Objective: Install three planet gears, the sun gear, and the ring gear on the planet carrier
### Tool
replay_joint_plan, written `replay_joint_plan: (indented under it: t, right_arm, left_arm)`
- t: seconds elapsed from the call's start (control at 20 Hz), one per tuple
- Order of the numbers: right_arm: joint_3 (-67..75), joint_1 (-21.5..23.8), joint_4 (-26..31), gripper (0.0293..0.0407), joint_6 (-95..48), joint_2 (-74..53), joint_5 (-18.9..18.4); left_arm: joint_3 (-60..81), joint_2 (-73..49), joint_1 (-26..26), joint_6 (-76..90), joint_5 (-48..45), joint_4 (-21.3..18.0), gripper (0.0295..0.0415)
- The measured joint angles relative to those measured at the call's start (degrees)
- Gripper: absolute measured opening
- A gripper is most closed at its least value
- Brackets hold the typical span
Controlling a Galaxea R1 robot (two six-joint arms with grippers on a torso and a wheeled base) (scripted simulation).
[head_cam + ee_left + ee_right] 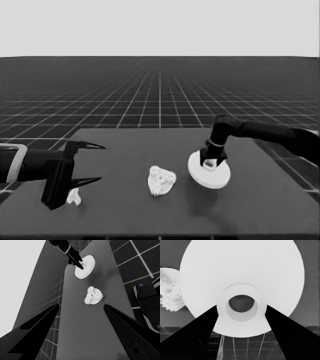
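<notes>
Right hand (210, 163) fingers straddle larger round part's (209, 172) raised hub.

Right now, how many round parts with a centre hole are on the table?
1: the smaller round part mid-table under gears.

Bare dark table (120, 210) lies between the smaller round white part topped with toothed gears (162, 180) and the left gripper (92, 162). To its right, the right gripper (211, 164) and the larger round white part (210, 172) block the way.
</notes>
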Motion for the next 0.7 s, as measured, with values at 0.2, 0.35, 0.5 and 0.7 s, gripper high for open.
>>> replay_joint_plan:
  t: [0.2, 0.35, 0.5, 0.7]
  right_arm:
    - [-4.72, -1.25, -1.92, 0.0348, 15.99, 18.66, -1.44]
    - [-15.43, -1.90, -2.37, 0.0348, 16.08, 31.56, -1.44]
    - [-18.66, -2.00, -2.47, 0.0348, 15.35, 34.02, -1.36]
    - [-21.15, -5.65, -6.01, 0.0348, 14.04, 34.97, -0.39]
  left_arm:
    - [0.00, 0.00, 0.00, 0.00, 0.00, 0.00, 0.0385]
    - [0.00, 0.00, 0.00, 0.00, 0.00, 0.00, 0.0385]
    - [0.00, 0.00, 0.00, 0.00, 0.00, 0.00, 0.0385]
    - [0.00, 0.00, 0.00, 0.00, 0.00, 0.00, 0.0385]
